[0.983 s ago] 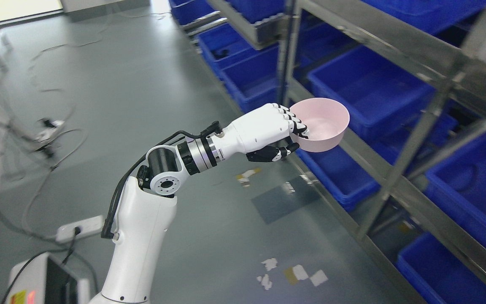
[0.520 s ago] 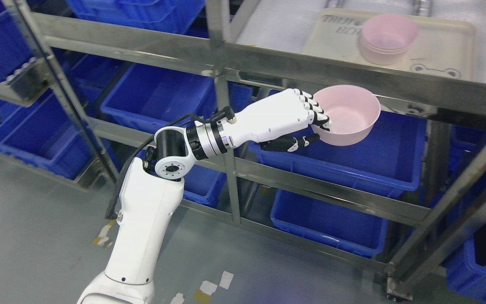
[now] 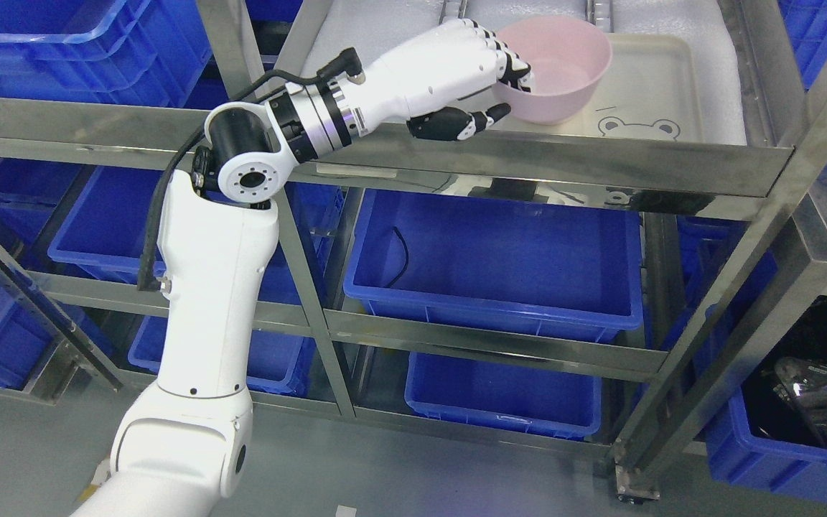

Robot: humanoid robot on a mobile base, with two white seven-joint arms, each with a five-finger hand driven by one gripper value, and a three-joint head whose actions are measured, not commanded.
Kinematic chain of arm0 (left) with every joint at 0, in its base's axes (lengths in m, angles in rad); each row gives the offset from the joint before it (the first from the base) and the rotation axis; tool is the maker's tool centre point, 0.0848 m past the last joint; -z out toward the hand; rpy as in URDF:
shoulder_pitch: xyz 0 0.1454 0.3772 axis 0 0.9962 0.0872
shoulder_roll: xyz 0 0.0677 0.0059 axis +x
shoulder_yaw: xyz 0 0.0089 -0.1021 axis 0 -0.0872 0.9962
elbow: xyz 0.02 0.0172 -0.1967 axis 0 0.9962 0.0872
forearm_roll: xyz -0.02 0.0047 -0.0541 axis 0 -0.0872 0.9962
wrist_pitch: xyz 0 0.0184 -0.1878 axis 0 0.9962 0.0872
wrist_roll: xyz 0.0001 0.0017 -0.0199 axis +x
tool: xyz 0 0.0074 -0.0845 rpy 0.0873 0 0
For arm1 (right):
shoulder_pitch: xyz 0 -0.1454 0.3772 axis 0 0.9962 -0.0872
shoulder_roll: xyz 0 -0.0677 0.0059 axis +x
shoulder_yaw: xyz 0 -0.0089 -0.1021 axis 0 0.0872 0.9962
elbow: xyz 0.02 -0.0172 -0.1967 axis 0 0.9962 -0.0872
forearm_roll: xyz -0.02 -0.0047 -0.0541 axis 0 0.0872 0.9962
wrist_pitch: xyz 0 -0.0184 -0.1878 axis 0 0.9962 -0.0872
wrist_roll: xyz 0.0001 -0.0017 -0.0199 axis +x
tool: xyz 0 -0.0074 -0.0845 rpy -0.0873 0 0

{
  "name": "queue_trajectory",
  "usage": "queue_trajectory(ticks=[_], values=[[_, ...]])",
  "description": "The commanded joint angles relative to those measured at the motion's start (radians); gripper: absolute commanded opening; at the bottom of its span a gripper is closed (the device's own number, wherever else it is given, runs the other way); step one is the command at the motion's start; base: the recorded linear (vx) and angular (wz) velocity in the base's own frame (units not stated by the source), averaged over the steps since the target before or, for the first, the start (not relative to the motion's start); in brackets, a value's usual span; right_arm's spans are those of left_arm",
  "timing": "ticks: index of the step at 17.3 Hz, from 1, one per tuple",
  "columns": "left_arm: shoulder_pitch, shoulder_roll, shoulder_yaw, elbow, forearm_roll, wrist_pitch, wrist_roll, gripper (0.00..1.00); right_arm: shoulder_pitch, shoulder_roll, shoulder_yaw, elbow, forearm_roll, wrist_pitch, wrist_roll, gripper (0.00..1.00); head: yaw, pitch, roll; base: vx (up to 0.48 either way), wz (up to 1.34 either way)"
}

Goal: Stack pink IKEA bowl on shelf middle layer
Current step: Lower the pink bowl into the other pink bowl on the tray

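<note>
My left hand [image 3: 510,90] is shut on the near rim of a pink bowl [image 3: 561,61], fingers inside and thumb under the outer wall. The bowl is upright over the left part of a cream tray [image 3: 661,79] with a frog drawing, which lies on white foam on the steel shelf's layer [image 3: 528,159]. I cannot tell whether the bowl rests on anything beneath it; no other pink bowls show. The left arm [image 3: 212,273] rises from the lower left and reaches over the shelf's front rail.
Blue plastic bins [image 3: 492,258] fill the shelf layers below and to the left. Steel uprights [image 3: 313,273] and a slanted post [image 3: 729,316] frame the bays. A black object [image 3: 815,388] sits in a bin at the lower right. Grey floor lies at the bottom.
The camera has swung toward the shelf. My left hand has lifted the bowl from in front of the shelf rail to over the cream tray. The stack of pink bowls seen earlier no longer shows.
</note>
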Motion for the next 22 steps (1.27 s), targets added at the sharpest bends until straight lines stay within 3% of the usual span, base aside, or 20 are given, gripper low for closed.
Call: queue_trajectory(ticks=[1,7,19,22], values=[[-0.129,0.009,-0.002,0.170,-0.074,0.029,0.003,0.03,0.023,-0.017,0.000,-0.017,0.000,0.000,0.000,1.00,0.0000,0.000,0.000,0.141,-0.15],[-0.140,-0.006,-0.120,0.284,-0.089,0.034,-0.002,0.03,0.023,-0.017,-0.001,-0.017,0.000,0.000,0.000,1.00,0.0000,0.000,0.000,0.102,-0.01],[-0.143,-0.006,-0.149,0.350,-0.137,0.034,0.024,0.04,0.023,-0.017,0.000,-0.017,0.000,0.000,0.000,1.00,0.0000,0.000,0.000,0.027,0.00],[-0.144,-0.006,-0.143,0.355,-0.149,0.034,0.033,0.10,0.023,-0.017,0.000,-0.017,0.000,0.000,0.000,1.00,0.0000,0.000,0.000,0.000,0.00]])
